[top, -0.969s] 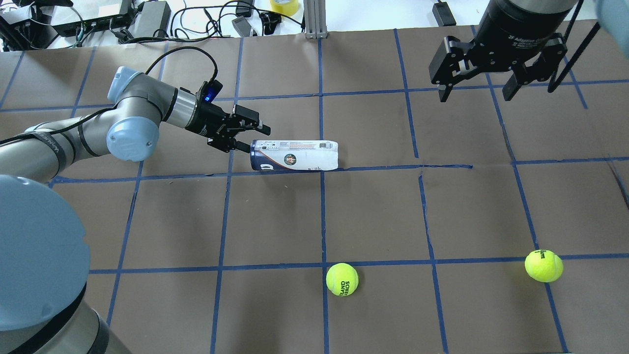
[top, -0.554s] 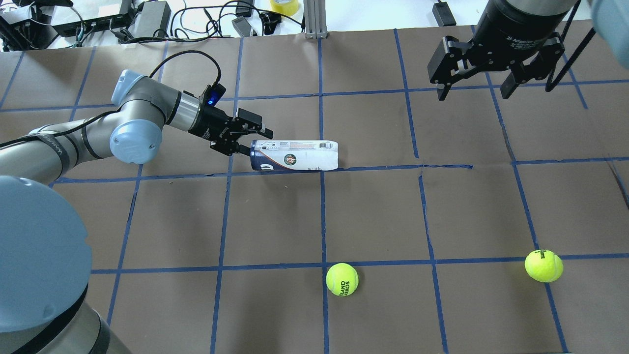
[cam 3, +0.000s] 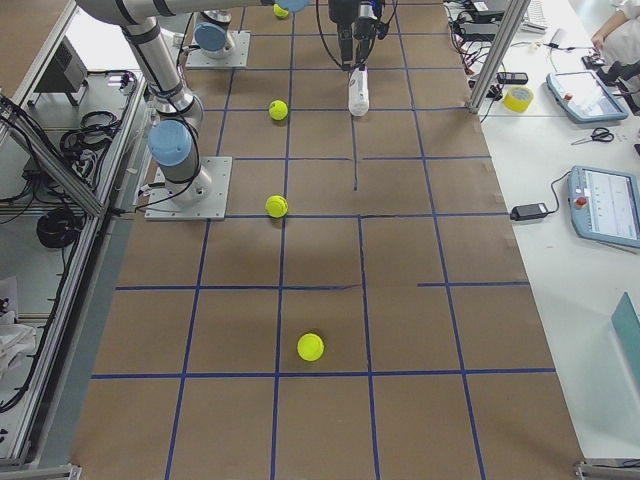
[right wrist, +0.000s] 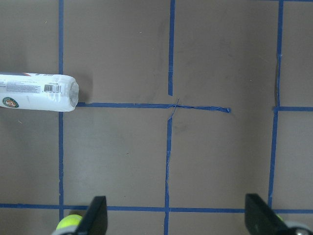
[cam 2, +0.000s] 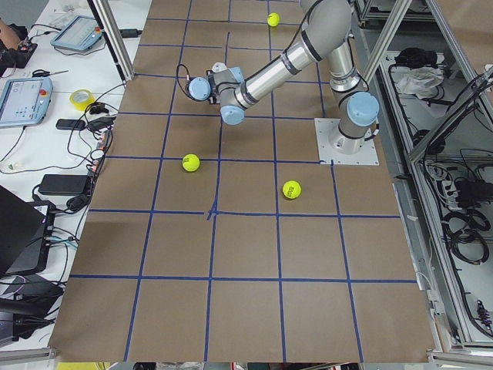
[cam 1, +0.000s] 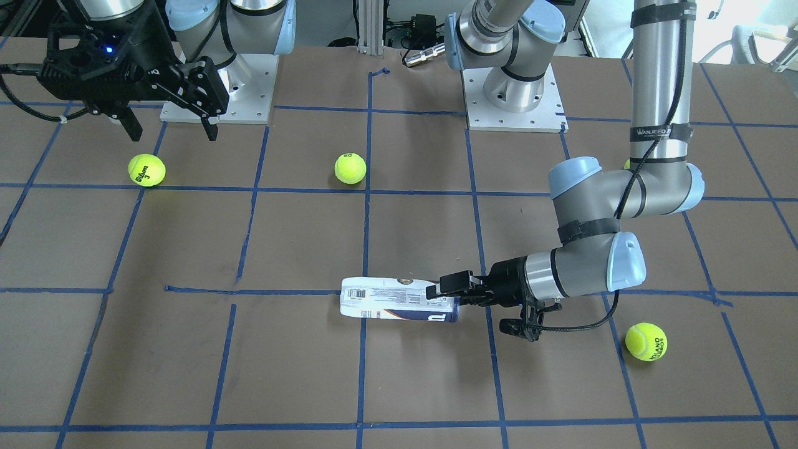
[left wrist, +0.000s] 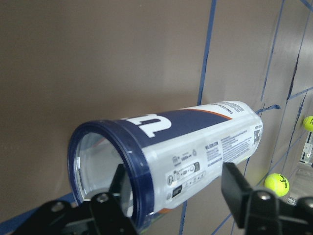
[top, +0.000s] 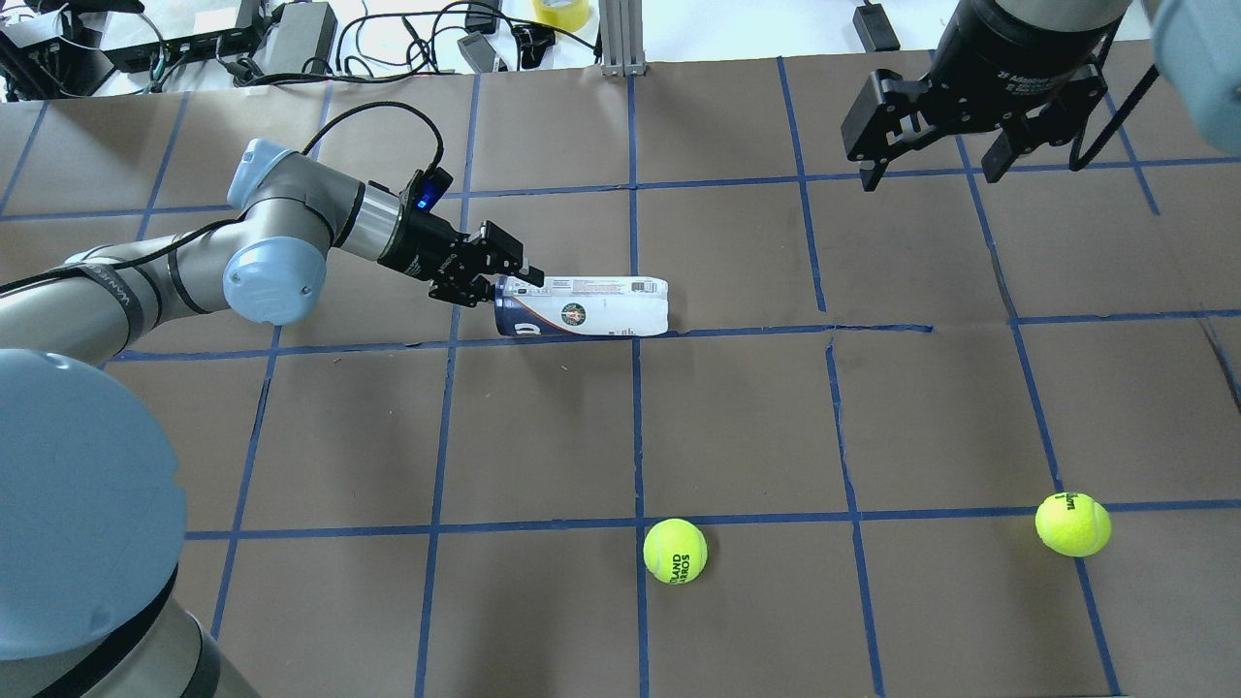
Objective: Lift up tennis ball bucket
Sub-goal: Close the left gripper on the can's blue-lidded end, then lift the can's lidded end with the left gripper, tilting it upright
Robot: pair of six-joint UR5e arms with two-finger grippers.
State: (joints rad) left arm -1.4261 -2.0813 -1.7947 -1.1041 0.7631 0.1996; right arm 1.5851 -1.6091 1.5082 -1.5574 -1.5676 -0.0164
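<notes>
Brown paper-covered surface [top: 737, 427] with a blue tape grid; cables and a yellow tape roll [top: 562, 12] lie past its far edge. We see the slim clear-plastic tennis ball bucket [top: 582, 306], with white label and navy band, lying on its side near the middle of the surface. It sits just beside a blue tape line and parallel to it. Its dark blue open rim faces the left arm, and the barcode end points toward the robot's right. In the front view the tennis ball bucket [cam 1: 399, 300] rests on the paper, not lifted.

Left gripper [top: 506, 286] is low at the bucket's rim end, slanting down toward the surface. In the left wrist view the left gripper [left wrist: 176, 188] straddles the rim wall. 1 finger [left wrist: 117, 196] sits at the tube's mouth, seen partly through the clear plastic. The other finger [left wrist: 237, 191] is outside, apart from the label. Jaws parted, gripping nothing.

Right gripper [top: 931, 176] hangs high over the far right part of the surface, well apart from the bucket. Jaws wide, holding nothing. Its wrist view looks straight down and catches the bucket's barcode end [right wrist: 36, 91].

2 yellow-green tennis balls [top: 675, 551] [top: 1072, 523] sit on the near side, well apart from the bucket. A 3rd ball [cam 1: 646, 341] lies near the left arm's elbow.
</notes>
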